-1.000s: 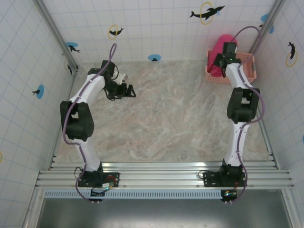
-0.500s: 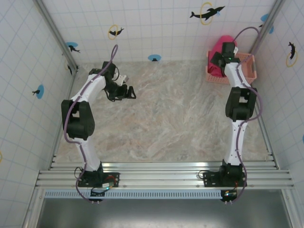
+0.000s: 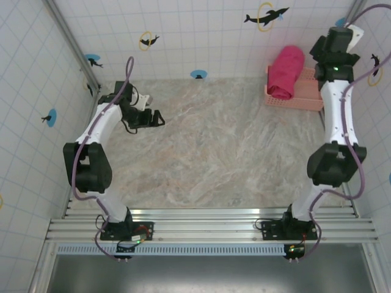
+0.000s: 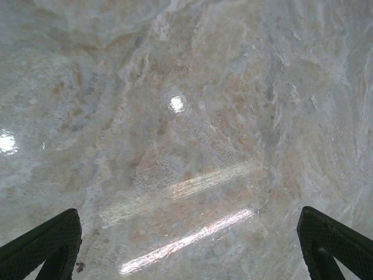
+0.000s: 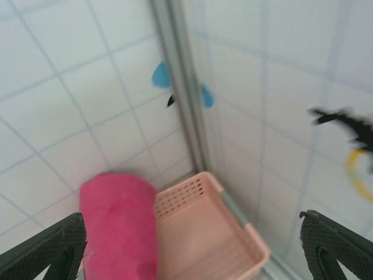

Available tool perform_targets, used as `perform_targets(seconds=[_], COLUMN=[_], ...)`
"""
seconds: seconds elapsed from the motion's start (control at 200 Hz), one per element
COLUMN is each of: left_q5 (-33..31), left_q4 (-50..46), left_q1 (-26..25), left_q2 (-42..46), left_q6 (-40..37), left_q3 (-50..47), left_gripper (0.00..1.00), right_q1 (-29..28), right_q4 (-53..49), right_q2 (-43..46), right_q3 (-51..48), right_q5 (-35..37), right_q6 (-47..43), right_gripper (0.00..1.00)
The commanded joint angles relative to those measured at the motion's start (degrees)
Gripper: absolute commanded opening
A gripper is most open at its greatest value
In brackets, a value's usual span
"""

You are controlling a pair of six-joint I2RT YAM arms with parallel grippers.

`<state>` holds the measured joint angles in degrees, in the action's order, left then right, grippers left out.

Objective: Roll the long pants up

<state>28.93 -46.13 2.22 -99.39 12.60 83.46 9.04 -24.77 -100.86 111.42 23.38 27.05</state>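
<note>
Pants [image 3: 287,72] are one tight magenta-red roll, no loose leg trailing anywhere, and the roll is parked in the far right corner. It seems to sit in the left end of the pale pink lattice basket [image 3: 314,97], with its upper end tipped toward the tiled wall [image 3: 214,36]. The right wrist view looks down on those pants [image 5: 119,224] pressed along the basket's [image 5: 227,245] left side, the rest of the basket bare.

Right hand [image 5: 192,236] hangs high over that corner, well clear of the cloth, fingers spread wide with nothing between them. Left hand [image 3: 153,118] is well apart, over the far left of the marble counter [image 3: 214,159], and its wrist camera shows that hand [image 4: 189,233] spread wide too, above bare stone.

My read: rolling looks done and the bundle delivered, so we're in the closing step. What's left calls for little, just both arms pulling clear without brushing the roll. If it slumps or starts to unwind, the right hand is the one placed to come down and snug it deeper into the basket.
</note>
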Motion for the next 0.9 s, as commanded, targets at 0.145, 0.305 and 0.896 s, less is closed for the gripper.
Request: perform_targets(seconds=[0.145,0.305,0.896], left_q5=[-11.1,-15.0,-16.6], left_q4=[33.8,49.8,100.9], left_q1=[0.4,0.5,-2.9], left_q2=[11.1,13.0,11.0], left_q6=[-5.9,-15.4,-18.5], left_q3=[-21.4,-32.5,-62.5], left_gripper=[0.97,0.97,0.97], right_q1=[-1.1,-4.0,-18.1], right_q4=[10.1,16.0,60.4], right_q2=[26.3,36.0,23.1], right_q3=[-38.4,-61.1,-86.1], right_q5=[-7.1,-19.6,-14.7], right_q6=[-8.4,-18.1,-28.8], right_gripper=[0.97,0.97,0.97])
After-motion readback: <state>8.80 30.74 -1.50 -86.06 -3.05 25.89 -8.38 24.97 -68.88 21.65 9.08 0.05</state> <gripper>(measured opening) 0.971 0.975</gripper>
